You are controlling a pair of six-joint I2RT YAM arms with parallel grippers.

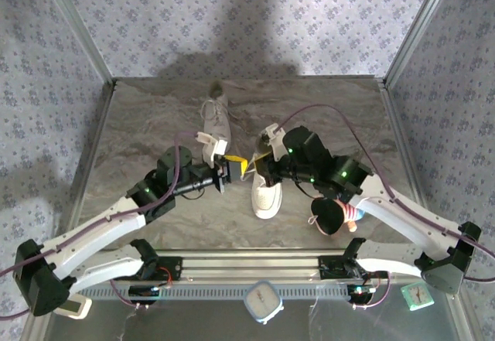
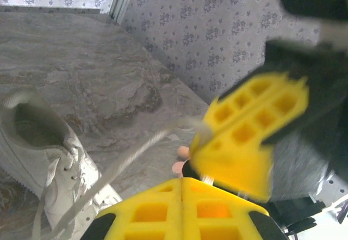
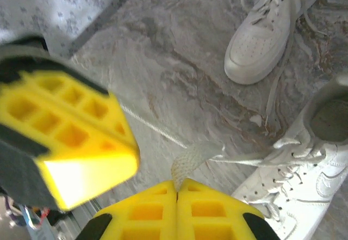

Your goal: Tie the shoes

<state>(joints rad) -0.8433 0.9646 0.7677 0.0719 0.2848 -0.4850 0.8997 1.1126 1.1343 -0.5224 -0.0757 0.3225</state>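
Grey marbled table [image 1: 155,124], with floral-papered walls [image 1: 232,16] on three sides.

Right gripper [image 3: 176,188]: we see its yellow pads pressed flat together, with the flat end of a white lace [image 3: 191,162] pinched at the tips. From there the lace runs across to the near shoe [image 1: 268,194].

Left gripper [image 2: 182,188]: the pads are likewise closed, seam to seam. In the right wrist view a thinner strand [image 3: 149,123] crosses the table up to the edge of this gripper's pad. We cannot tell whether it is pinched there.

The two grippers sit tip to tip, very near each other. The left reaches in from the left and the right from the right, and they meet just beside the far end of the near shoe.

Near shoe: white, lying about mid-table with its toe toward the arm bases. We note a dark opening and slack laces.

Far shoe [image 1: 217,121]: white, farther back and to the left, apart from the near one. Its laces are undone and trail on the table.

Toy [image 1: 331,216]: a black-and-pink plush to the right of the near shoe, close under the right arm and near the front edge.
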